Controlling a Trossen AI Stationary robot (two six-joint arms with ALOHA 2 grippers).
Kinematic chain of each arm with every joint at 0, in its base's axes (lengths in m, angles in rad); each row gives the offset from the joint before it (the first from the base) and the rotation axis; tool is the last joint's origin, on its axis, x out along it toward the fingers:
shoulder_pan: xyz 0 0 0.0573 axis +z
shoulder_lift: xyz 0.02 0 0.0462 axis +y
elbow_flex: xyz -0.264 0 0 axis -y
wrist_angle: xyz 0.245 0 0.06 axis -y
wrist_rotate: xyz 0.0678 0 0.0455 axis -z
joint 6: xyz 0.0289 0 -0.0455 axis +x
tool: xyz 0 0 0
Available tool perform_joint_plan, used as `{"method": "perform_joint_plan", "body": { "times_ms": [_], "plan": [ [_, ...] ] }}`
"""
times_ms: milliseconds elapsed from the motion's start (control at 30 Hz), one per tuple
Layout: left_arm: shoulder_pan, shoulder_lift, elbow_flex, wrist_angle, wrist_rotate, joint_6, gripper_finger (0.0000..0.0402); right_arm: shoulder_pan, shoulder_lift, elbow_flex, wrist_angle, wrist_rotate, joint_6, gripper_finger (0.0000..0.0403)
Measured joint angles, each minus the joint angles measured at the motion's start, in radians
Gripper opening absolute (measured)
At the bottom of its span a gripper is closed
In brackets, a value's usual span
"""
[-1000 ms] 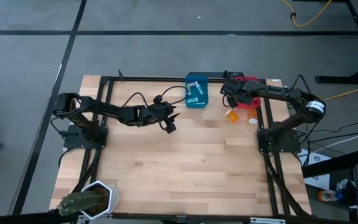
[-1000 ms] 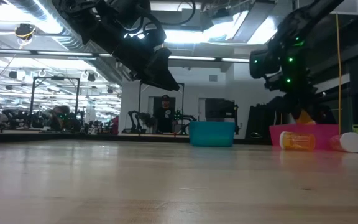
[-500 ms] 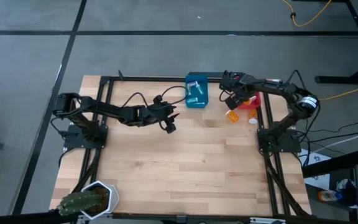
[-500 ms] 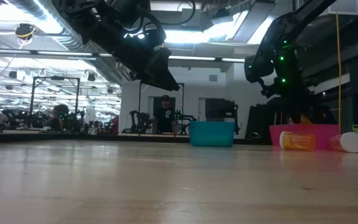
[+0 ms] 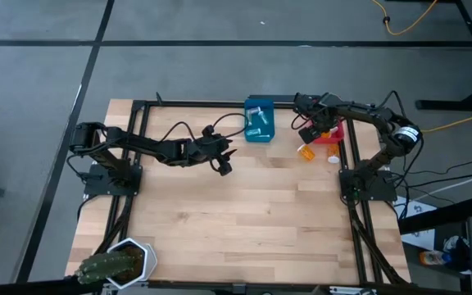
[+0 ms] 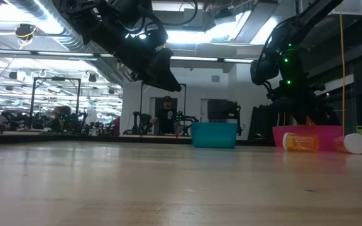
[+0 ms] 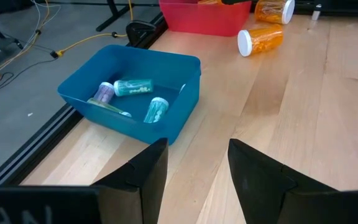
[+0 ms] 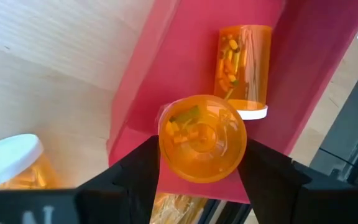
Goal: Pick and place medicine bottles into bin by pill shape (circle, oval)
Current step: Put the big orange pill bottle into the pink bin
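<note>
My right gripper [image 5: 311,131] hangs over the left edge of the red bin [image 5: 333,132], shut on an orange medicine bottle [image 8: 202,137] seen end-on. A second orange bottle [image 8: 244,65] lies on its side in the red bin. Two orange, white-capped bottles [image 5: 306,152] [image 5: 333,159] lie on the table beside that bin. The blue bin [image 7: 132,93] holds two teal bottles [image 7: 133,87] [image 7: 156,110] and a purple one [image 7: 104,93]. My left gripper [image 5: 222,166] hovers open above the table, short of the blue bin. My right gripper pinches the orange bottle by its round side wall [image 8: 166,149], one finger [image 8: 135,171] on either side. The fingers slant steeply down from above and run along the bottle, whose flat end faces the wrist. It hangs over the red bin's inside; its lower end is hidden.
Both bins stand at the table's far edge, blue in the middle, red to the right. A potted cactus [image 5: 109,264] sits at the near left corner. Bare wood spreads across the middle and near part of the table [image 5: 244,221].
My right arm has swung its forearm toward the table's far edge, uncovering the red bin. Its gripper has tipped steeper downward and stays over that bin's left edge.
</note>
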Motion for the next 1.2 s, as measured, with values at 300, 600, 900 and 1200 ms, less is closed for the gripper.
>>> {"method": "perform_joint_plan", "body": {
  "times_ms": [300, 600, 900, 1200],
  "plan": [
    [0.000, 0.000, 0.000, 0.000, 0.000, 0.000, 0.0163, -0.002, 0.000, 0.000, 0.012, 0.010, 0.000, 0.0206],
    [0.000, 0.000, 0.000, 0.000, 0.000, 0.000, 0.0163, -0.002, -0.001, 0.000, 0.018, -0.003, 0.002, 0.0207],
    [0.000, 0.000, 0.000, 0.000, 0.000, 0.000, 0.0163, -0.002, -0.001, 0.000, 0.148, 0.001, -0.049, 0.0207],
    [0.000, 0.000, 0.000, 0.000, 0.000, 0.000, 0.0163, -0.003, -0.001, 0.000, 0.185, 0.048, -0.077, 0.0207]
  ]
}}
